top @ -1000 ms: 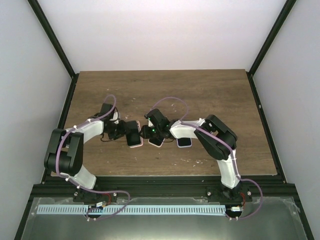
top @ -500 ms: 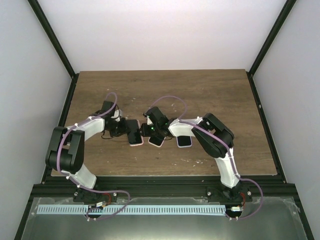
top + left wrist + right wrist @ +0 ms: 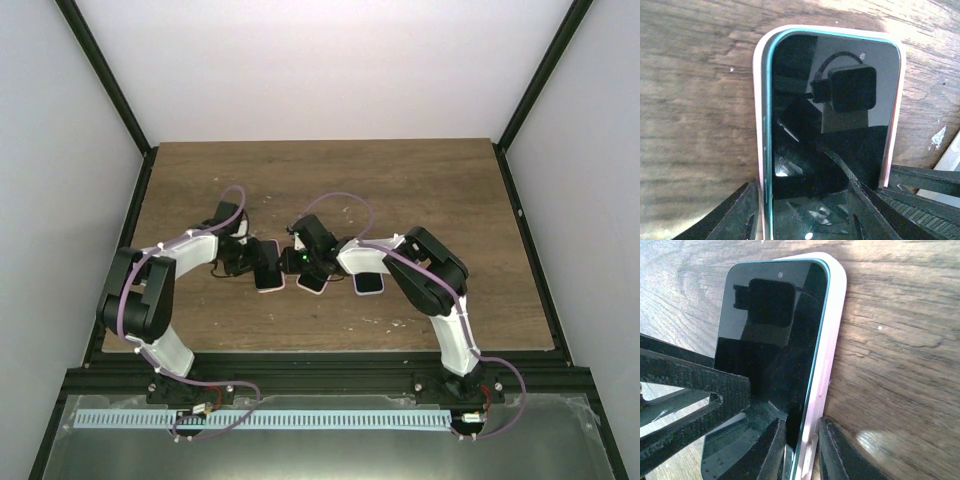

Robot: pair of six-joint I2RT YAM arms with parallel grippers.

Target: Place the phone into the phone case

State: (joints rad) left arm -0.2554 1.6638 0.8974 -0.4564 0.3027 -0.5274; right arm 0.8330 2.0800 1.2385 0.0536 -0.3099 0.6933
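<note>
As glossy phone lies in pink case, right hand clamps its rim; left hand unclear.

Scuffed dark wooden table; lying flat on it mid-frame are a phone in a pale pink case, a second cased phone and, rightmost, a third phone

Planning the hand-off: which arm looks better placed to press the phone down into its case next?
Left, probably. The left fingers straddle the phone's left edge about midway along, one over the screen, so that arm could push down. The right fingers grip only one long edge of the pink case.
</note>
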